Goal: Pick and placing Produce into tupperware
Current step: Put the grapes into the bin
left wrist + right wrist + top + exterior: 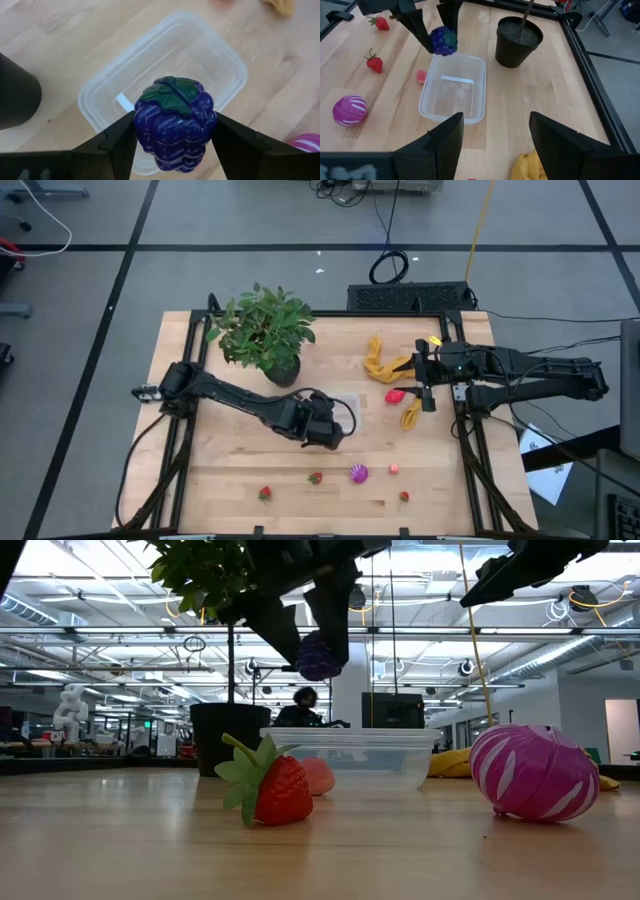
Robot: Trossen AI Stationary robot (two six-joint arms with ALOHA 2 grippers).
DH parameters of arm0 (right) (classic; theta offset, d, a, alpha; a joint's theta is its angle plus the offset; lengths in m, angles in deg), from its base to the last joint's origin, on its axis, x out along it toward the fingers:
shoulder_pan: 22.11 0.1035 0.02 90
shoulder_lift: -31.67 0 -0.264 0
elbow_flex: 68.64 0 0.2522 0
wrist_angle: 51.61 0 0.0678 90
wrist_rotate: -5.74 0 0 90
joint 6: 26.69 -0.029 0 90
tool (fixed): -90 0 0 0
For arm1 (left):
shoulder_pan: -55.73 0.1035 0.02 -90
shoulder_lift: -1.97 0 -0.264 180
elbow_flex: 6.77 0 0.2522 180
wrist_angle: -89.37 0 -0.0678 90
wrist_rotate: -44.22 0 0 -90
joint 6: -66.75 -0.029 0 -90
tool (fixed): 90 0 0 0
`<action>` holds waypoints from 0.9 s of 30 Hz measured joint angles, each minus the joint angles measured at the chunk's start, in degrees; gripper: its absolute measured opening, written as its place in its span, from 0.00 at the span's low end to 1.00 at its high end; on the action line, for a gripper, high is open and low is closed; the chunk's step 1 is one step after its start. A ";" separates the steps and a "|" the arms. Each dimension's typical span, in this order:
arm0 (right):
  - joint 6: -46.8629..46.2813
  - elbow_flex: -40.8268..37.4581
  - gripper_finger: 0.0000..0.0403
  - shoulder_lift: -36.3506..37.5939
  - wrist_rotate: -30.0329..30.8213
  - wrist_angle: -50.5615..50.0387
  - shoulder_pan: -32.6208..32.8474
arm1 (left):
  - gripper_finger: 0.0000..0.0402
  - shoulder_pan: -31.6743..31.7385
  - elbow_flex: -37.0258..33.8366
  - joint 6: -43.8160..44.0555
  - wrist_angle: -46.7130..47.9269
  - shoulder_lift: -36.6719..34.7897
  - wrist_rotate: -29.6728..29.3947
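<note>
Left wrist view shows the left pincer (pixel 175 137) clamped on a bumpy purple berry (pixel 175 127) with a green leaf cap, held above the clear, round-cornered tupperware (pixel 220 50), which fills the frame's centre. High view places the right pincer (pixel 428 380) at right of centre on the bench (pixel 200 480), fingers apart, beside a yellow cloth (pixel 380 360).

Fingers (pixel 120 145) clamp purple berry (pixel 175 122) above clear tupperware (pixel 220 60)
</note>
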 joint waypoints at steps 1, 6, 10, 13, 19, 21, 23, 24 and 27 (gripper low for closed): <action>0.06 0.00 0.55 0.00 0.00 0.01 -0.02 | 0.57 -0.39 0.00 0.58 0.10 0.00 -1.07; 0.09 0.00 0.55 0.01 0.00 0.05 0.00 | 0.57 -2.23 0.00 3.30 -0.15 0.01 -5.78; 0.20 0.00 0.55 0.00 0.00 0.22 0.00 | 0.57 -2.64 0.00 4.00 -0.70 0.01 -7.46; -0.15 0.00 0.55 -0.01 -0.01 0.20 -0.01 | 0.57 -2.91 0.00 3.78 -2.19 0.01 -10.08; -0.01 0.00 0.55 -0.01 -0.01 0.21 -0.02 | 0.57 -3.45 -0.49 2.22 -8.01 1.27 -12.33; 0.06 0.00 0.55 0.01 -0.01 0.19 -0.02 | 0.57 -3.47 -0.57 2.31 -8.56 2.68 -12.09; 0.10 0.00 0.55 -0.03 0.00 0.16 -0.02 | 0.57 -3.44 -0.57 3.05 -8.86 3.44 -11.77; 0.07 0.00 0.55 -0.01 -0.02 0.18 -0.02 | 0.57 -3.44 -0.57 3.45 -8.85 3.74 -11.76; 0.05 0.00 0.55 -0.01 -0.02 0.21 -0.01 | 0.57 -3.32 -0.57 3.67 -9.53 4.02 -11.79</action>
